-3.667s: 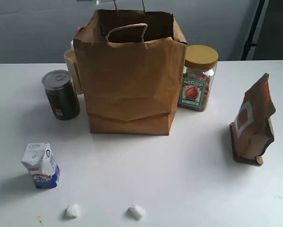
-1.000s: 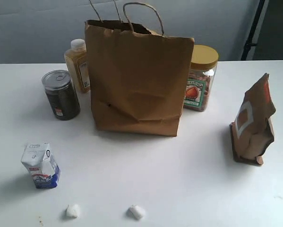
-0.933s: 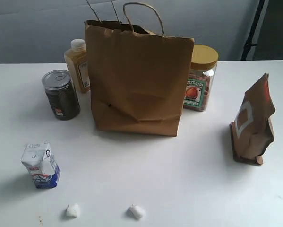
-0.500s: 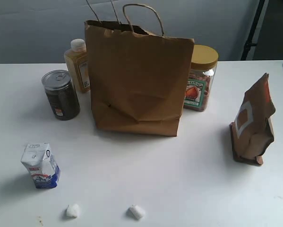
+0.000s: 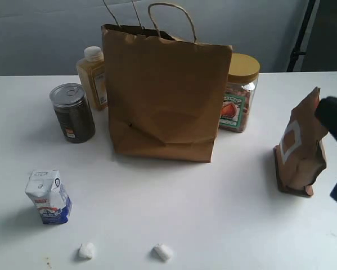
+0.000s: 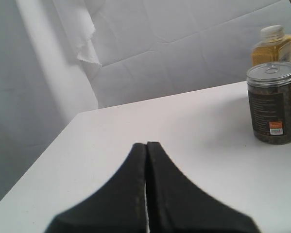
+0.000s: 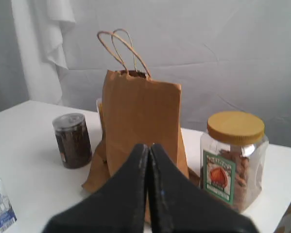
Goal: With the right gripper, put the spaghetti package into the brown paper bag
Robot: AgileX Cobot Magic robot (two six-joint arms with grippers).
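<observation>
- Standing here, I can't spot the spaghetti package anywhere: not on the table (image 5: 213,214), not in either claw. My guess is it's down inside the brown paper bag (image 5: 165,101), where the tall walls would hide it, but from no angle can I see in.
- The bag stands upright in the middle, handles up and mouth facing the ceiling, which makes sense if long stuff gets dropped in from above.
- The right gripper (image 7: 148,150) has its two fingers pressed flat together with nothing between them. It looks at the bag from the side, apart from it. From across the room I only catch a bit of the black right arm (image 5: 334,115) at the edge, just beside the brown pouch (image 5: 300,146).
- The left gripper (image 6: 146,148) is pinched closed too, empty, parked low off toward the dark can (image 5: 72,112) and juice bottle (image 5: 92,76), well out of the way.
- The nut jar (image 5: 238,93) hugs the bag's flank; the milk carton (image 5: 48,197) sits well apart.
- I'd call this job done or nearly so.
</observation>
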